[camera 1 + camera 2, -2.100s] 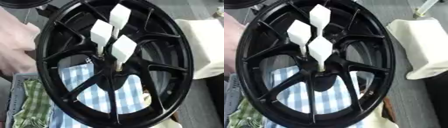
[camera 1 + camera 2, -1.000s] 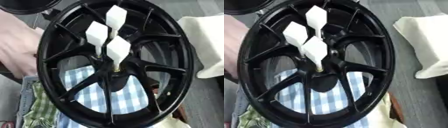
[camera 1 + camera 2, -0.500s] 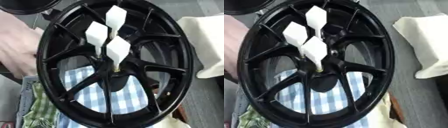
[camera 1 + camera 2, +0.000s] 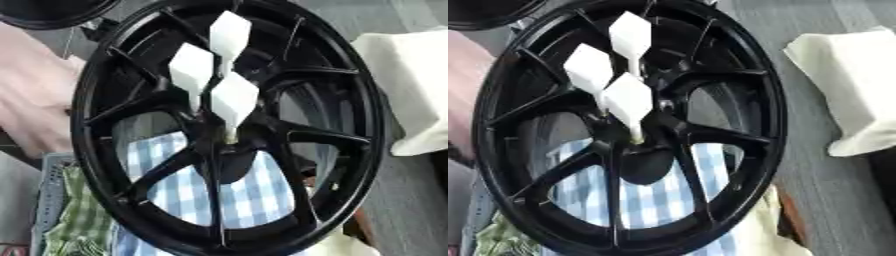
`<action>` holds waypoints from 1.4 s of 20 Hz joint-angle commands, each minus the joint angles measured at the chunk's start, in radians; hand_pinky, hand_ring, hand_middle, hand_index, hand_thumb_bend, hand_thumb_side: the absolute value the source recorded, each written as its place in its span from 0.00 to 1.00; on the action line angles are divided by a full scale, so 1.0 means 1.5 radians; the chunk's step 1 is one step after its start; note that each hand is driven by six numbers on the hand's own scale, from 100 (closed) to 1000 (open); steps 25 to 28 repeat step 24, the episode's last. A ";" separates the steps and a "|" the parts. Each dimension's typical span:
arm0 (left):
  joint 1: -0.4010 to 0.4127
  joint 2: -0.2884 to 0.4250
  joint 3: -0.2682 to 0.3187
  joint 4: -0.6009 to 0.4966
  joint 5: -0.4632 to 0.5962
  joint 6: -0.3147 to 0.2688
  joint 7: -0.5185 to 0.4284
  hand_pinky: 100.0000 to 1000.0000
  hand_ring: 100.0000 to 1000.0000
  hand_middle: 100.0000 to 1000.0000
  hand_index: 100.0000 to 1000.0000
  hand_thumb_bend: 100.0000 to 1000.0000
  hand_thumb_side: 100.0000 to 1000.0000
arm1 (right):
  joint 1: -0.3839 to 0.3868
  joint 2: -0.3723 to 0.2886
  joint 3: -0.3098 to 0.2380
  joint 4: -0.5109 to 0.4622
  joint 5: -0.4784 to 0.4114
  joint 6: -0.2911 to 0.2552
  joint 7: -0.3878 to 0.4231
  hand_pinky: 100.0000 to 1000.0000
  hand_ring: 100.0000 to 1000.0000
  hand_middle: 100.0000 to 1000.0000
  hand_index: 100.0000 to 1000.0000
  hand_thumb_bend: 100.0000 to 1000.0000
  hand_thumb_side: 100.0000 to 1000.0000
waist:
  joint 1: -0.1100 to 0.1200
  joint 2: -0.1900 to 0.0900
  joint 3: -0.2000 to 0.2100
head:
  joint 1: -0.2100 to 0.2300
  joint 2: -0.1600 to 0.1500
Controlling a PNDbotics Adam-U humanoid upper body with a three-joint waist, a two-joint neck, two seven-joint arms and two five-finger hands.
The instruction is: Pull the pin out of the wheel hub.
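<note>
Black wheel hub (image 4: 289, 135), 3 white pins (image 4: 234, 99) (blue-checked cloth (image 4: 254, 192)).

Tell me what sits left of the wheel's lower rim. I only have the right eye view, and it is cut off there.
Observer: The left eye view shows the slotted wall of a grey crate beside the black wheel, with a green checked cloth right next to it.
Operator: Is a robot hand waiting further left, outside my frame?
Observer: No hand shows there either. The left eye view reaches further left, and a blurred pink shape lies beyond the rim. The three white pins stand in the hub with nothing touching them.
</note>
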 commanded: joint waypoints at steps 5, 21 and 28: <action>-0.001 0.012 0.006 -0.013 -0.001 -0.001 -0.001 0.73 0.77 0.65 0.71 0.08 0.80 | -0.006 -0.027 -0.013 -0.002 -0.010 -0.010 -0.011 1.00 1.00 1.00 1.00 0.00 0.64 | -0.003 -0.019 -0.002 | -0.001 -0.005; -0.002 0.010 0.004 -0.013 -0.001 0.000 -0.005 0.73 0.77 0.65 0.71 0.08 0.80 | -0.043 -0.030 0.029 -0.176 -0.154 -0.084 -0.031 0.86 0.73 0.64 0.82 0.00 0.52 | -0.006 -0.021 0.004 | -0.001 -0.003; -0.003 0.010 0.004 -0.013 0.000 0.000 -0.005 0.73 0.77 0.65 0.71 0.08 0.80 | -0.057 -0.032 0.041 -0.193 -0.165 -0.095 -0.017 0.86 0.73 0.56 0.82 0.00 0.50 | -0.006 -0.022 0.007 | 0.000 -0.004</action>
